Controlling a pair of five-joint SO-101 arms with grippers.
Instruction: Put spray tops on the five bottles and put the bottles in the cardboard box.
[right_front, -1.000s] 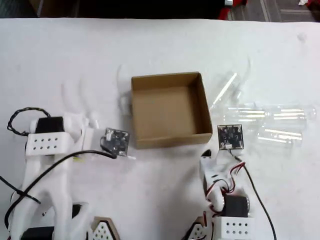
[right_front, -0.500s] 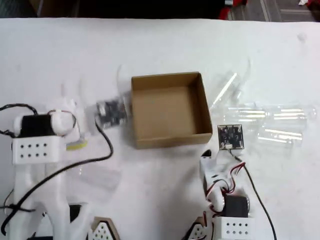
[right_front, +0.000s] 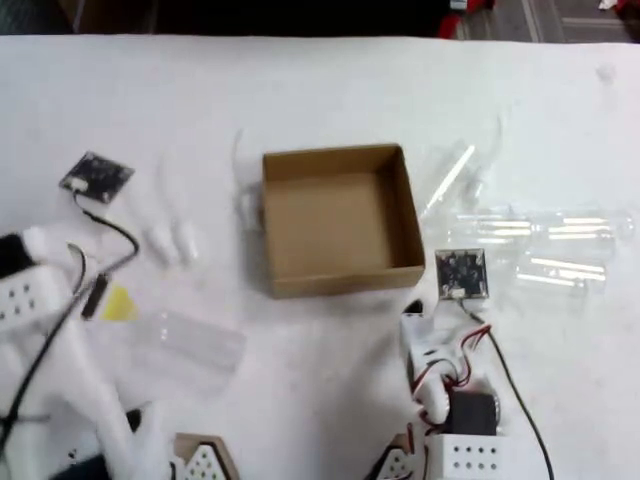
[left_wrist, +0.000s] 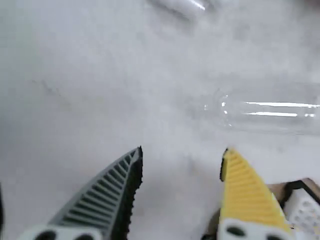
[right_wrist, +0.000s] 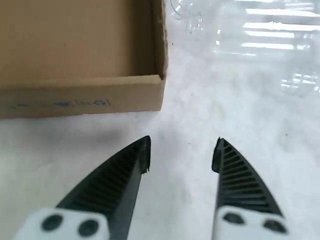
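The open cardboard box sits mid-table with nothing inside it. Several clear bottles without tops lie in a heap to its right. One more clear bottle lies flat at the front left, and the left wrist view shows it just beyond my left gripper, which is open and holds nothing. Small white spray tops lie left of the box. My right gripper is open above bare table, near the box's front right corner.
The left arm fills the table's left edge, its cable looping over the cloth. The right arm stands at the front, right of centre. The white table runs bare behind the box.
My left arm has swung left, away from the box's side to the table's left edge. The right arm has kept still.
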